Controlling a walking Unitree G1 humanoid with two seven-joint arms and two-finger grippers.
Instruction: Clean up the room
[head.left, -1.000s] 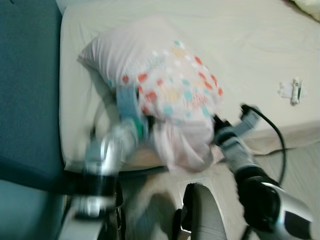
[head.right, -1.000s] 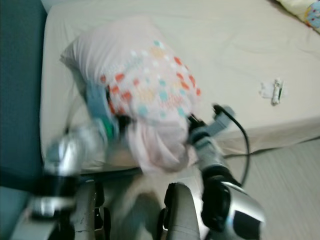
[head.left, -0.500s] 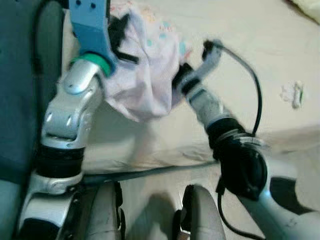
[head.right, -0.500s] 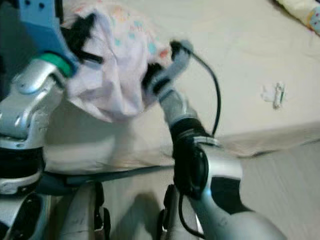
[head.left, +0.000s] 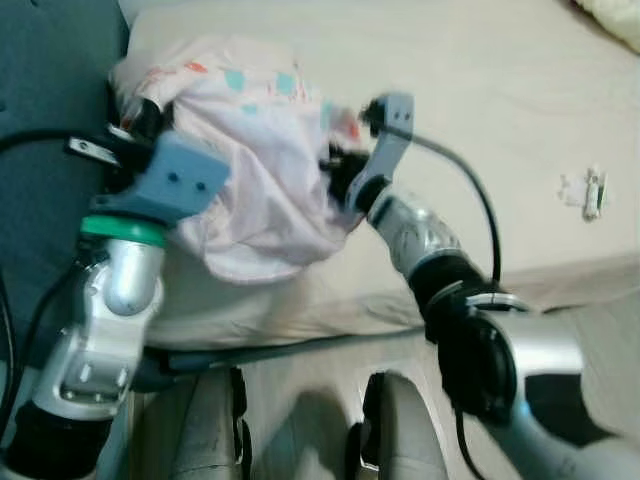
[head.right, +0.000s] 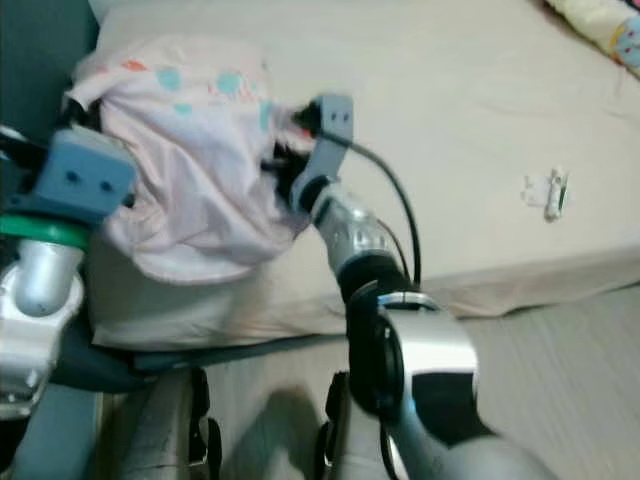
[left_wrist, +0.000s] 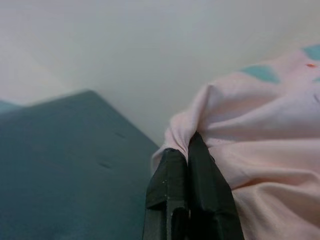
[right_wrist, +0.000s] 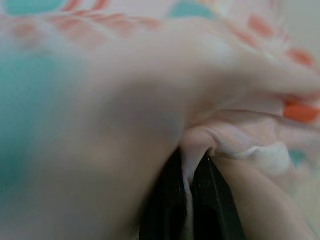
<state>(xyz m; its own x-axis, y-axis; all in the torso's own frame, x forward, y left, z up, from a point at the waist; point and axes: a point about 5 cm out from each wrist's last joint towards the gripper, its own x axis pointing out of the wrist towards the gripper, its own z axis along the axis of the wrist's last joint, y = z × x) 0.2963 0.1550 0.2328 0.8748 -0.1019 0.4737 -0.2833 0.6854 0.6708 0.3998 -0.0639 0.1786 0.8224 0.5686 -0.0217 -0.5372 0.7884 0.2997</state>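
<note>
Left eye view: both grippers, left gripper (left_wrist: 190, 165) and right gripper (right_wrist: 192, 170), clamp the pillow (head.left: 260, 170) near the bed (head.left: 480, 120) corner; lower it evenly before releasing.

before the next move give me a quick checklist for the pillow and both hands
1. Left hand pinching the pillow: ok, fingers shut on a fold of the pink cover.
2. Right hand pinching the pillow: ok, cloth caught between its fingers.
3. Pillow over the bed, not the floor: ok.
4. Pillow fully lifted or resting on the sheet: cannot tell.
5. Small white item on the bed, apart from the pillow: ok.
6. Cable on the right arm free of the pillow: ok.
</note>
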